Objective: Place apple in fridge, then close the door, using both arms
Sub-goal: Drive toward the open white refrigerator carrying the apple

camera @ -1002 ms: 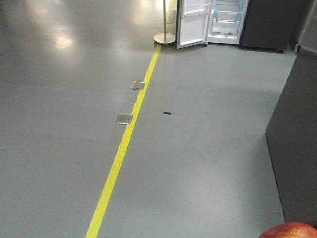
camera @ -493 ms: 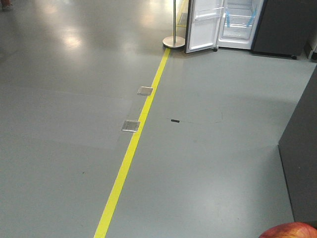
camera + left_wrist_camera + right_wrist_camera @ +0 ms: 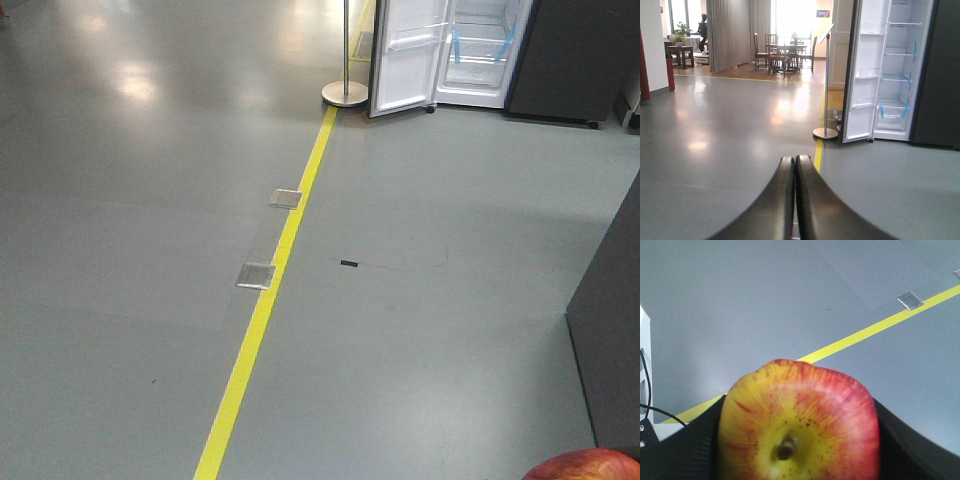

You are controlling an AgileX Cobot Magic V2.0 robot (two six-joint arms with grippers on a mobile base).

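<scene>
The fridge [image 3: 480, 50] stands far ahead at the top right with its door [image 3: 405, 55] swung open to the left; white shelves and blue tape show inside. It also shows in the left wrist view [image 3: 897, 70], door [image 3: 862, 75] open. My right gripper [image 3: 798, 440] is shut on the red and yellow apple [image 3: 800, 420], stem end toward the camera; the apple's top [image 3: 590, 466] peeks in at the front view's bottom right. My left gripper [image 3: 794, 165] is shut and empty, pointing over the floor toward the fridge.
A yellow floor line [image 3: 270, 300] runs toward the fridge. A silver pole with a round base [image 3: 344, 92] stands left of the door. Two floor plates [image 3: 256, 274] lie by the line. A dark cabinet side [image 3: 612, 310] stands at the right. Chairs and tables [image 3: 782, 52] stand far back.
The view has shifted: the fridge, pole and floor plates have moved lower and left in the front view over the last half second. Both grippers keep their states.
</scene>
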